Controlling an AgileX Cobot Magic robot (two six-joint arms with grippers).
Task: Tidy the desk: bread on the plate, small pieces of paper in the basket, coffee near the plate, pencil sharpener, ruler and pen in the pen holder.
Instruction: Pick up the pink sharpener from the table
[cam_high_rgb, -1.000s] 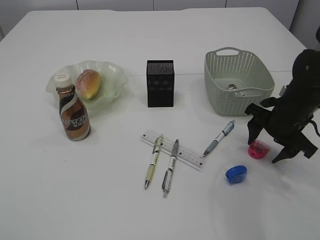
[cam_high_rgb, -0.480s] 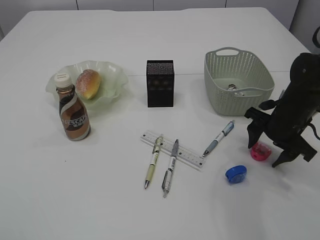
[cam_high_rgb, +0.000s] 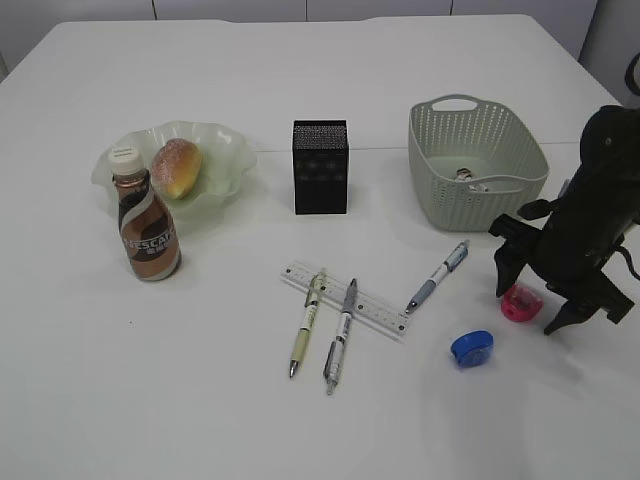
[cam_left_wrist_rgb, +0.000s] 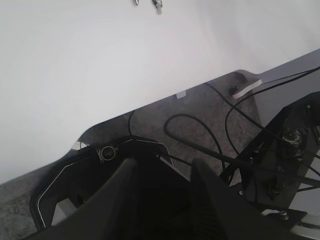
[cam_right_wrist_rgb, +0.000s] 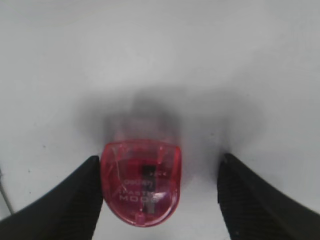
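Observation:
A pink pencil sharpener (cam_high_rgb: 520, 301) (cam_right_wrist_rgb: 141, 182) lies flat on the white table, right of centre. My right gripper (cam_high_rgb: 532, 300) (cam_right_wrist_rgb: 160, 197) is open and straddles it. The left finger (cam_right_wrist_rgb: 80, 200) is against its side, while the right finger (cam_right_wrist_rgb: 257, 200) stands apart from it. A blue sharpener (cam_high_rgb: 471, 347) lies nearby. The ruler (cam_high_rgb: 345, 298) lies under two pens (cam_high_rgb: 307, 322) (cam_high_rgb: 340, 335); a third pen (cam_high_rgb: 437, 277) is to the right. The black pen holder (cam_high_rgb: 320, 167) stands behind. Bread (cam_high_rgb: 177, 167) is on the plate (cam_high_rgb: 225, 150), with the coffee (cam_high_rgb: 147, 228) beside it. My left gripper (cam_left_wrist_rgb: 162, 200) is open, off the table's edge.
The grey-green basket (cam_high_rgb: 440, 190) behind my right arm holds small paper pieces (cam_high_rgb: 470, 178). In the left wrist view, the table edge (cam_left_wrist_rgb: 150, 100) runs above the floor, cables (cam_left_wrist_rgb: 195, 130) and a metal frame. Two pen tips (cam_left_wrist_rgb: 159, 6) show at the top.
My right gripper dropped slightly lower around the pink sharpener, then held still. The sharpener shifted slightly; nothing else moved.

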